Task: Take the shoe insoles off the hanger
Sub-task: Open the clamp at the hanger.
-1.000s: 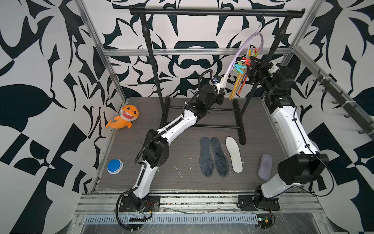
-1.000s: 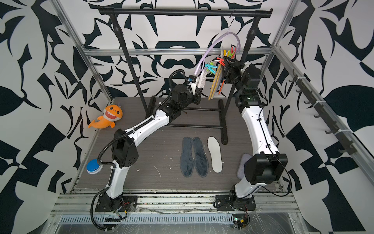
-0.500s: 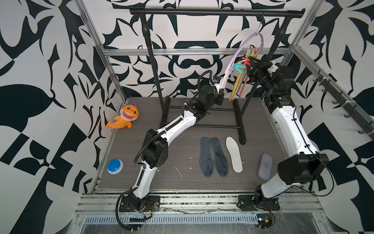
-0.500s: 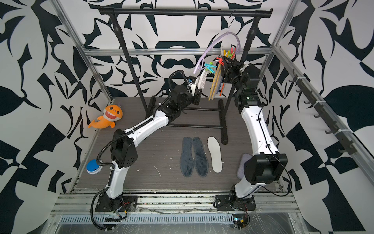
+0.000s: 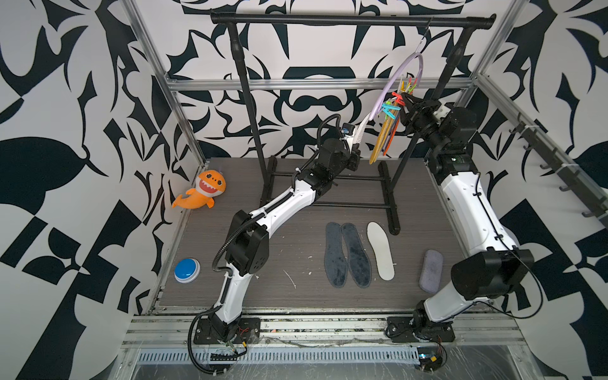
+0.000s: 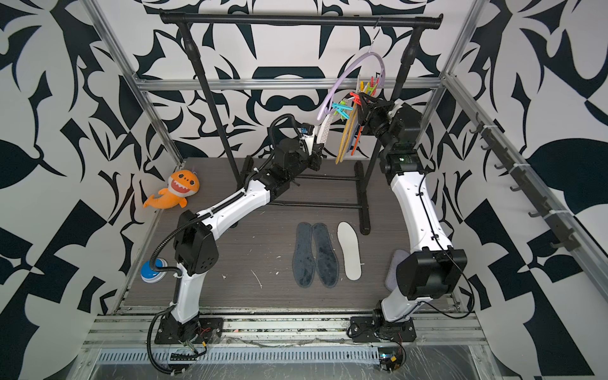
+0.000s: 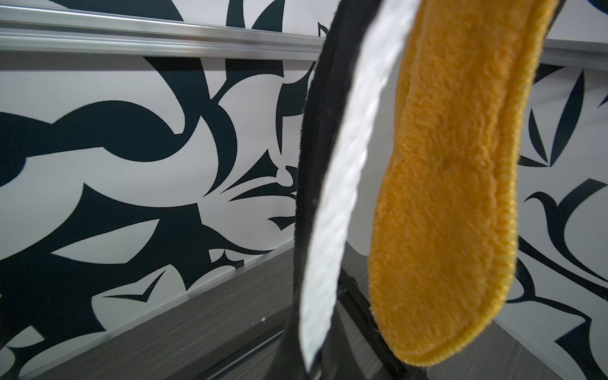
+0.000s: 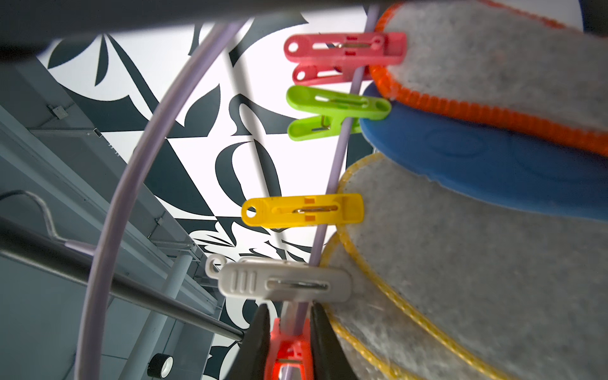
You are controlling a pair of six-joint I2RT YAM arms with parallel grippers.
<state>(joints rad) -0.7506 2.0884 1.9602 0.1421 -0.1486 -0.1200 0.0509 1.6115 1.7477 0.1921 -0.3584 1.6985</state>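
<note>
The lilac hanger (image 5: 391,82) (image 6: 342,79) hangs by its hook from the black rail. Several shoe insoles are pegged to it: a white one (image 5: 362,130) (image 7: 335,197), a fuzzy orange one (image 7: 460,164), a grey one with an orange rim (image 8: 493,65), a blue one (image 8: 493,164) and yellow-rimmed ones (image 8: 477,246). My left gripper (image 5: 353,151) (image 7: 312,362) is shut on the white insole's lower end. My right gripper (image 5: 403,100) (image 8: 289,329) is up at the pegs, with one black finger pressed on each side of a red peg (image 8: 289,348). Two dark grey-blue insoles (image 5: 345,255) and a white insole (image 5: 380,250) lie on the floor.
The black clothes rail (image 5: 352,20) stands at the back, its feet on the grey floor. A lilac oblong pad (image 5: 431,269) lies beside the right arm. An orange plush shark (image 5: 204,192) and a blue button (image 5: 186,269) sit at the left edge.
The right gripper's jaws have narrowed onto the red peg. The left arm and the white insole it holds have shifted slightly to the left.
</note>
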